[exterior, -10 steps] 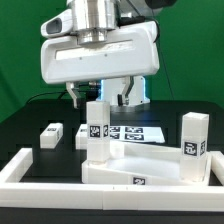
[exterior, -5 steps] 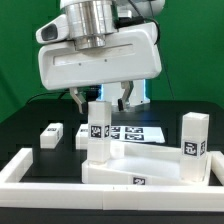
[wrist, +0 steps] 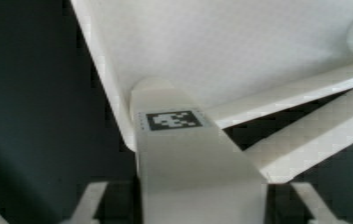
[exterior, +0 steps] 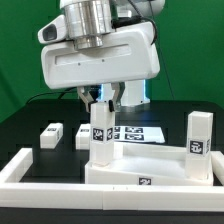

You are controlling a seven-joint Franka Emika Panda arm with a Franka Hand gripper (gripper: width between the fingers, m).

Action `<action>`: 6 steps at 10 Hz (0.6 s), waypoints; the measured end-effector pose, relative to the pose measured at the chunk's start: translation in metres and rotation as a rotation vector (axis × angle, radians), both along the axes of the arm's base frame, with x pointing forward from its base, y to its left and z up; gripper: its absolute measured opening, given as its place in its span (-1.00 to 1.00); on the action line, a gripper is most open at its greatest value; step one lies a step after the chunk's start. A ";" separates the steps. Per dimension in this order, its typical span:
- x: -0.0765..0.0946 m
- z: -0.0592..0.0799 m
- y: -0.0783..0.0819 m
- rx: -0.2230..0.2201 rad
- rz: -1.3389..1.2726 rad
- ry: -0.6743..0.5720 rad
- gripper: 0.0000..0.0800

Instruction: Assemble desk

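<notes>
The pincer [exterior: 103,97] is half shut around the upright leg block [exterior: 100,135]; I cannot tell if it grips. Squeeze evenly and keep the block straight.

You are looking at a plain green backdrop [exterior: 18,45] standing behind the black surface [exterior: 22,115], which is lying matte and dark under even, soft lighting.

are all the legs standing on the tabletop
No: a loose leg lies flat on the table, off the tabletop.
</notes>
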State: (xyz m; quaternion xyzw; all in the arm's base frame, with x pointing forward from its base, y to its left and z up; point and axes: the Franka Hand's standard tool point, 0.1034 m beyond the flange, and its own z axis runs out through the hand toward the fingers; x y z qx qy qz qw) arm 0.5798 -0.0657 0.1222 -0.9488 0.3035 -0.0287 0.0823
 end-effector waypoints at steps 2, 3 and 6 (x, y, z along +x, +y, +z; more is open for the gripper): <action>0.009 0.000 0.002 0.030 -0.251 0.036 -0.24; 0.016 0.000 0.003 0.049 -0.395 0.058 -0.24; 0.027 -0.001 0.005 0.125 -0.772 0.074 -0.24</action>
